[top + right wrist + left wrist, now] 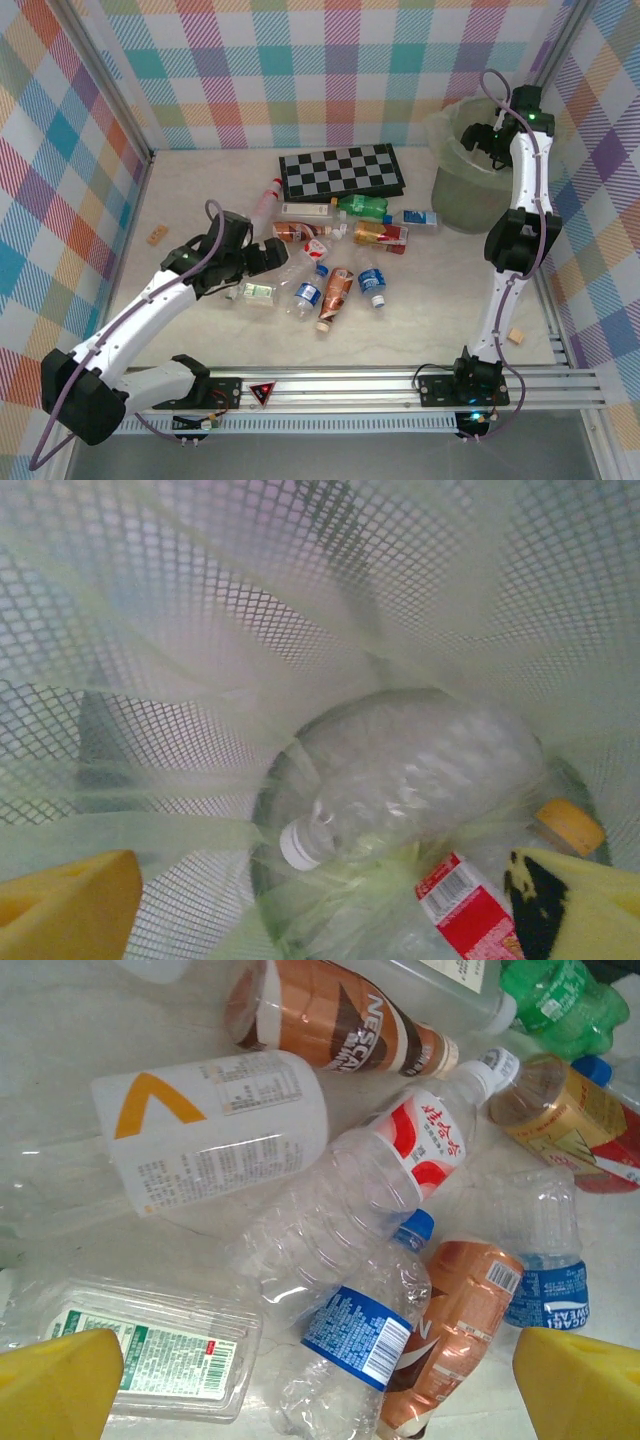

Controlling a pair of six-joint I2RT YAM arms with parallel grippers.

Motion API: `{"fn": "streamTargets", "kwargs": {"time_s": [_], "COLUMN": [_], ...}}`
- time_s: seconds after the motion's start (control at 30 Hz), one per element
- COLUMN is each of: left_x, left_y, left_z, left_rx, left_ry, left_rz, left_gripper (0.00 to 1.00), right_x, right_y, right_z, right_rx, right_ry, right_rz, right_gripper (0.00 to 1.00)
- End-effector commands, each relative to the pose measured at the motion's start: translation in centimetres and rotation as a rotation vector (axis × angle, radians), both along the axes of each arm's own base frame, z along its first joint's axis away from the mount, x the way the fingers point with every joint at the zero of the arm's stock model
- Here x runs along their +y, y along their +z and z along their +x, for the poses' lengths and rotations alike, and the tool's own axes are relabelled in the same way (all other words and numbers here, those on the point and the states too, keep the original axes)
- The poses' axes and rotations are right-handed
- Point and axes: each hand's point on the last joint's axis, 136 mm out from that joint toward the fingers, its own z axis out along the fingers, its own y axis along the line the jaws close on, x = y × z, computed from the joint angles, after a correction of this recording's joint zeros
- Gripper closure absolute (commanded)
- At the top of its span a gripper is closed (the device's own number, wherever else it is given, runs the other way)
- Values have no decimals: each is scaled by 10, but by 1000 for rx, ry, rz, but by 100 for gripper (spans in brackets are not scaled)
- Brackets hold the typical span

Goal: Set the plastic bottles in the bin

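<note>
Yellow fingertips (60, 905) of right gripper (320, 920) stood wide apart w/ nothing between, over bin (465, 190) mouth. Clear bottle (420, 770) and red-label one (470, 915), partly cut off, lay at its bottom; bag (150, 825) hazed the rest. Left gripper (320, 1390), also apart, hovered over approx ten bottles (335, 290) on table (215, 180), prob. lining up a pick.

Clad in glossy white shells along the left arm (140, 320) and right arm (520, 200), with black housings at the joints. Looped with a grey-purple cable (210, 225) on the left and a matching right cable (488, 85). Bolted on black base plates (440, 386). Marked with a red warning triangle (263, 392) beside the left base. Lit by small green lamps (533, 116). Fitted with blunt yellow fingers (60, 1380) on the left tool (320, 1385). Same yellow on the right tool (320, 910), with one smudged finger (535, 895) blotched black.
</note>
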Motion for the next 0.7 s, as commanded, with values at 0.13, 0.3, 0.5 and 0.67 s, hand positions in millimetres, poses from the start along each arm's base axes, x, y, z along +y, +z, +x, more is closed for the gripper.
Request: {"fn": "streamTargets", "kwargs": {"time_s": [0.13, 0.3, 0.5, 0.67], "left_x": [26, 29, 24, 18], "left_y": [-28, -36, -42, -49], "left_z": [-11, -18, -28, -33], "left_rx": [91, 97, 101, 99], "left_ry": [353, 494, 523, 567], "left_rz": [-113, -180, -123, -114], "left_gripper": [1, 1, 2, 2], "right_x": [0, -1, 6, 42], "right_y": [72, 105, 141, 162], "right_z": [-19, -38, -64, -79], "right_rx": [-126, -165, -231, -297], "right_ry": [-16, -24, -39, 13], "right_rz": [-3, -32, -32, 28], "right_gripper": [1, 1, 1, 1]}}
